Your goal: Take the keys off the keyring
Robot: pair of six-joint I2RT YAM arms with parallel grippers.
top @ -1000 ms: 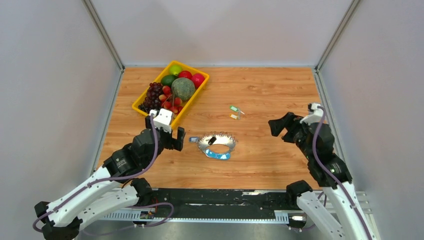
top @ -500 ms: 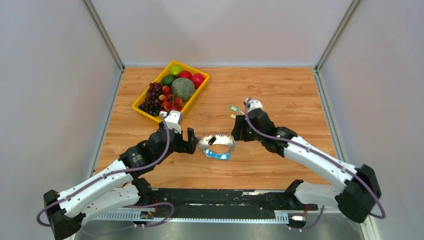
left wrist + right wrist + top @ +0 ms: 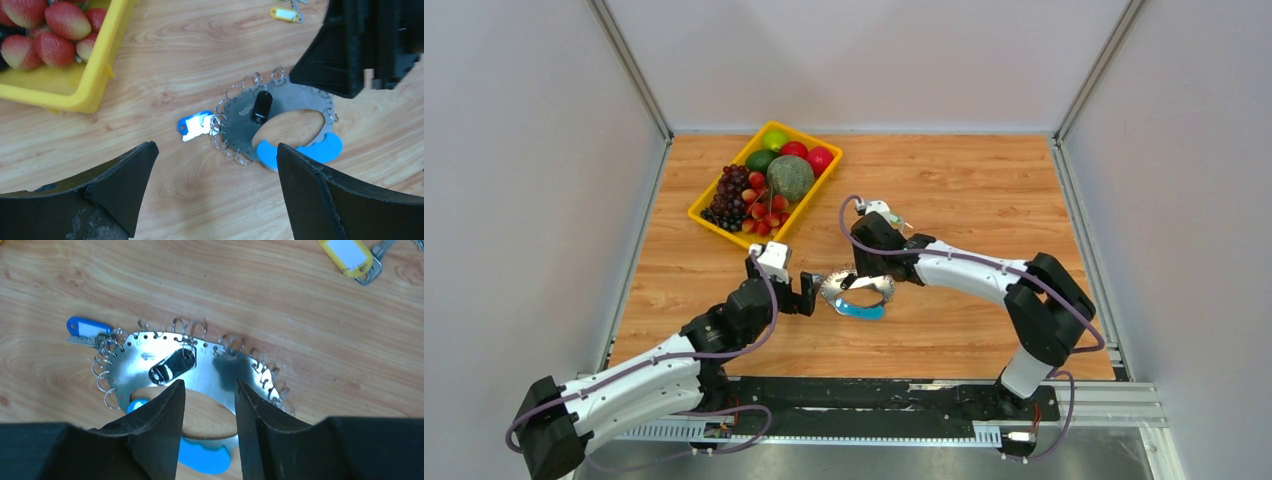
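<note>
Keyring [image 3: 858, 291]: silvery loop with a blue strip, lying flat mid-table, not far from the fruit tray [image 3: 75, 92].
Keys on it: a blue key [image 3: 192, 125] hangs from the small rings at its left edge; a black key [image 3: 171, 365] lies across the metal.
Keys off it: a yellow key [image 3: 350, 254] lies apart on the table, beyond the loop.
Right claw [image 3: 207, 387]: a second ago it was far out to the right. It has swung in and now hovers over the loop, fingers slightly apart, holding nothing.
Left claw [image 3: 809, 293]: has crept closer, just left of the loop near the blue key, fingers wide apart, empty.
Meaning: both arms now look placed to start work. At least two keys remain to free.
</note>
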